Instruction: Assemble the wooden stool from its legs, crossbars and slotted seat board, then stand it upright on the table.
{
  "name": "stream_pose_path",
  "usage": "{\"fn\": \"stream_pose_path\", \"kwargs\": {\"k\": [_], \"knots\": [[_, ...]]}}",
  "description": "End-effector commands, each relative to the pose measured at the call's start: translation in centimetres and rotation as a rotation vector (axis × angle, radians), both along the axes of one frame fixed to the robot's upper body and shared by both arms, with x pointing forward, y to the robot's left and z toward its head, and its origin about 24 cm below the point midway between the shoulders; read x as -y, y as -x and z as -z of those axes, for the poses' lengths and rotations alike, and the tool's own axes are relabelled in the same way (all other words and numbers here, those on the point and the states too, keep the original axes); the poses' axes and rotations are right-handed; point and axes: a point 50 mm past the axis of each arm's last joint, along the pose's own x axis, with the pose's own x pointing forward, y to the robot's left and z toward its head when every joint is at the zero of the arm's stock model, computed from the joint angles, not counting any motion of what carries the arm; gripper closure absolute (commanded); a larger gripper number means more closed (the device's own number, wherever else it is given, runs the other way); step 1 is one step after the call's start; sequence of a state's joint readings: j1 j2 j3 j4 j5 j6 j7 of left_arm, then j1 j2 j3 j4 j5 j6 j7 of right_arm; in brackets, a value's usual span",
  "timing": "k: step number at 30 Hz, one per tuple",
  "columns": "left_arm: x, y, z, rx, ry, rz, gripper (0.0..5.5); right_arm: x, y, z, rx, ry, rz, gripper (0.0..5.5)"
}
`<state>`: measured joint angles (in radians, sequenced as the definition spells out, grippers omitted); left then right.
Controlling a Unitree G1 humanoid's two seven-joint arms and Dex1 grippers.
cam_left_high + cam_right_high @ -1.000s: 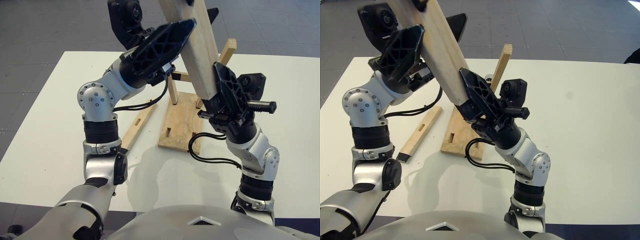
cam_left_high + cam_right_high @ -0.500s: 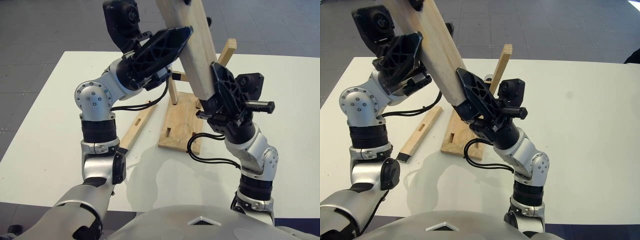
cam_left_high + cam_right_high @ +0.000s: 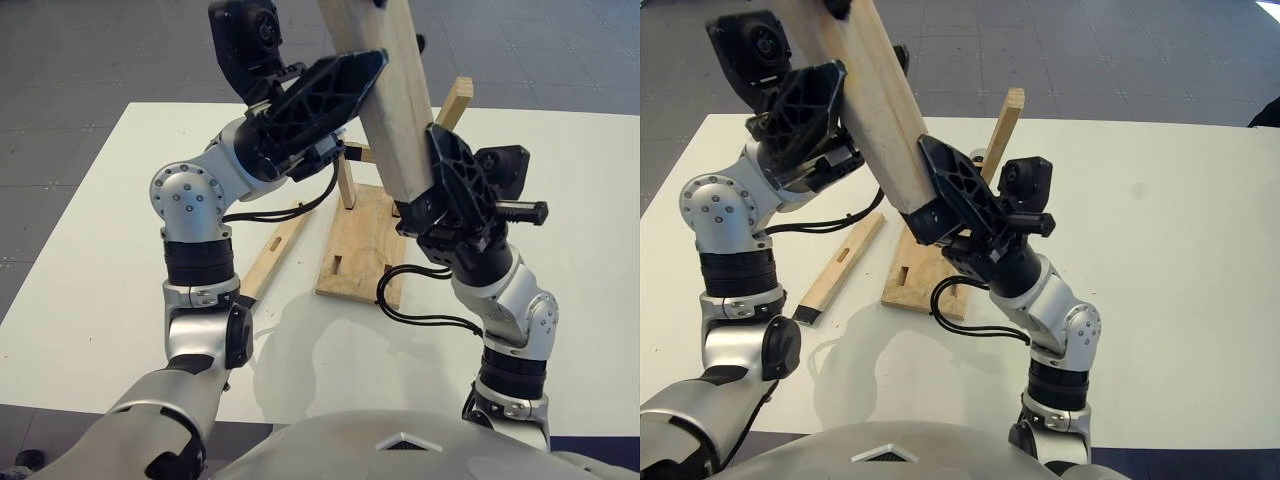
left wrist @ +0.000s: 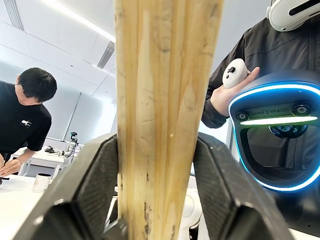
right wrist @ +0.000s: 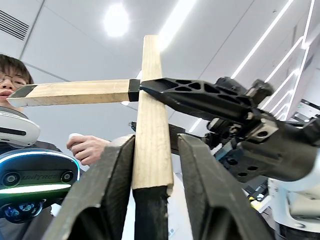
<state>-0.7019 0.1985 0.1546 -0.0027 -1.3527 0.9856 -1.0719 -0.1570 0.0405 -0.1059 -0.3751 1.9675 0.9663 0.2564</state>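
Observation:
A long wooden leg (image 3: 385, 90) hangs tilted in the air over the table, held by my left gripper. My left gripper (image 3: 395, 52) is shut on its upper part, and in the left wrist view the wood (image 4: 165, 100) sits tight between the black fingers (image 4: 95, 185). My right gripper (image 3: 420, 170) is opening around the lower, black-tipped end (image 5: 150, 210). A second wooden bar (image 5: 75, 93) crosses the leg's far end. Below lies the slotted seat board (image 3: 360, 250), with a leg (image 3: 455, 100) and a thin crossbar (image 3: 345, 180) standing in it.
A loose slotted leg (image 3: 275, 245) with a black tip lies on the white table (image 3: 100, 250) to the left of the board. Black cables (image 3: 410, 300) from my right wrist hang over the board's near edge. The table's right side is bare.
My left gripper has shut on the leg, and my right one has begun to open. My left arm has edged slightly to the left, and the leg has barely shifted.

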Motion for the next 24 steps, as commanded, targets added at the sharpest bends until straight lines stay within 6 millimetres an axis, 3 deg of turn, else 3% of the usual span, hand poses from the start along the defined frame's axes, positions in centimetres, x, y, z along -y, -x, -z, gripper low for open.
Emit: {"fn": "stream_pose_path", "kwargs": {"k": [1,16,24], "knots": [[0.1,0.1,-0.7,0.020,0.013,0.016,3.32,0.4,-0.7,-0.3,0.008,0.004,0.011,3.30],[-0.2,-0.3,-0.8,0.012,0.023,0.000,3.33,1.0,-0.8,0.1,0.029,0.037,-0.011,0.55],[-0.3,-0.4,-0.9,0.009,0.036,-0.018,3.33,2.1,-0.3,1.4,-0.032,0.081,0.041,0.48]]}}
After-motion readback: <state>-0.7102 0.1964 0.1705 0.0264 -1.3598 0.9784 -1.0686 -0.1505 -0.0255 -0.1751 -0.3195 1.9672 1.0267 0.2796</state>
